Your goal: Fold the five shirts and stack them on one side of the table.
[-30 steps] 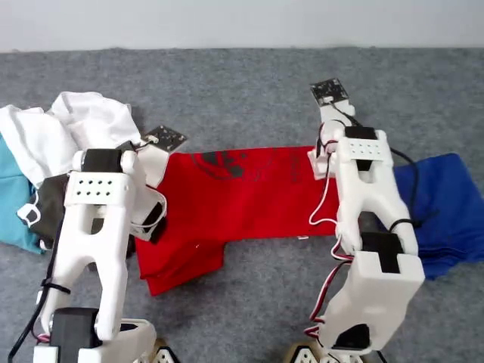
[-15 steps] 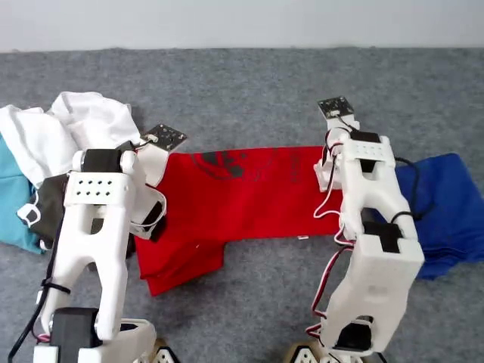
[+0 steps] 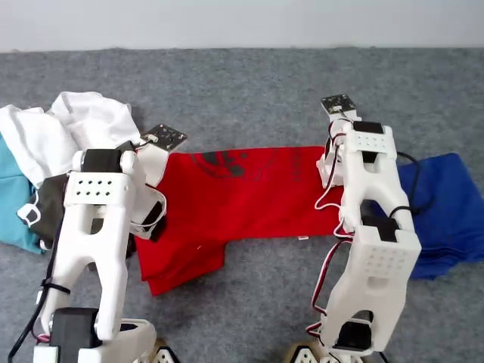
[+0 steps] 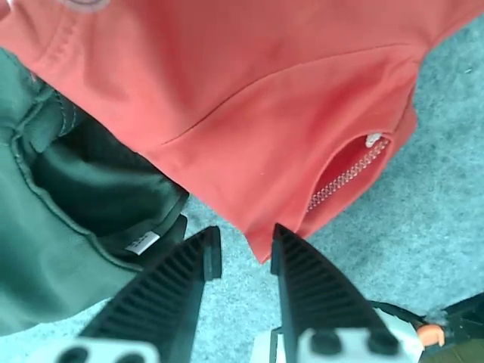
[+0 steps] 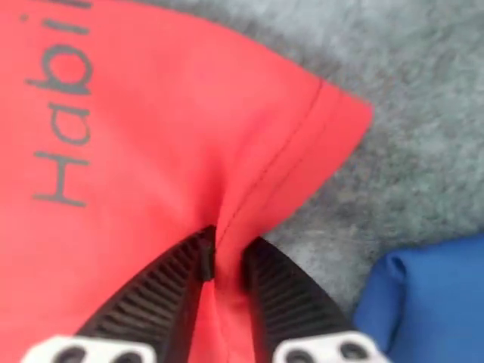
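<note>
The red shirt [image 3: 242, 197] is spread flat on the table [image 3: 242, 83]. The blue shirt [image 3: 446, 212] lies just beside one end of it and the dark shirt [image 4: 45, 227] touches the other. A ridge of cloth near the red shirt's hem corner is pinched in the right gripper [image 5: 227, 248], which is clenched on it. The left gripper [image 4: 243, 236] is held released over the red shirt's sleeve tip. The cloth is judged light, limp and prone to sag. It is best taken at hems and seams, where doubled fabric should slip less.
</note>
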Action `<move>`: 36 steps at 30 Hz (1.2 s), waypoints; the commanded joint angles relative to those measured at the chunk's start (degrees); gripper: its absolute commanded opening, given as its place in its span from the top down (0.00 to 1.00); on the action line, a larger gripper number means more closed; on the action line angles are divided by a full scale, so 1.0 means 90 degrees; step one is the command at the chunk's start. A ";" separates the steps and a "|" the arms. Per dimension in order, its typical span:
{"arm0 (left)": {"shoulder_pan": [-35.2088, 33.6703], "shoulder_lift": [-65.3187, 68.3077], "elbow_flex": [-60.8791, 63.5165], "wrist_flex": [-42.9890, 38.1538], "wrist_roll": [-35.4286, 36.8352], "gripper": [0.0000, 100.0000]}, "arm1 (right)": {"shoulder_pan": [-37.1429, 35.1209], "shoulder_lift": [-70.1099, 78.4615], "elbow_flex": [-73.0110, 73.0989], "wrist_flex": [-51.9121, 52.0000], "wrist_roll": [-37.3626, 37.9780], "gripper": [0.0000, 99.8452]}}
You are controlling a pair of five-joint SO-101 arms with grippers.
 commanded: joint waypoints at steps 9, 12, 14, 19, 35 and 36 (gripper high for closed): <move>0.0039 -0.0166 0.0005 -0.0039 0.0078 0.88 | 0.0503 -0.0024 -0.1338 0.0679 0.0313 0.99; 0.0039 -0.0166 0.0005 -0.0039 0.0078 0.88 | 0.0728 -0.0015 -0.1514 0.0718 0.0391 0.99; 0.0039 -0.0166 0.0005 -0.0039 0.0078 0.88 | 0.0845 -0.0015 -0.1514 0.0698 0.0391 0.99; 0.0039 -0.0166 0.0005 -0.0039 0.0078 0.88 | 0.0982 -0.0015 -0.1514 0.0669 0.0654 0.99; 0.1524 -0.0166 0.0532 0.0430 0.0029 0.88 | 0.0484 -0.0093 -0.3458 0.3873 0.0625 0.73; 0.1582 -0.0166 0.0747 0.0430 0.0010 0.88 | 0.0454 -0.0122 -0.3448 0.3824 0.0615 0.73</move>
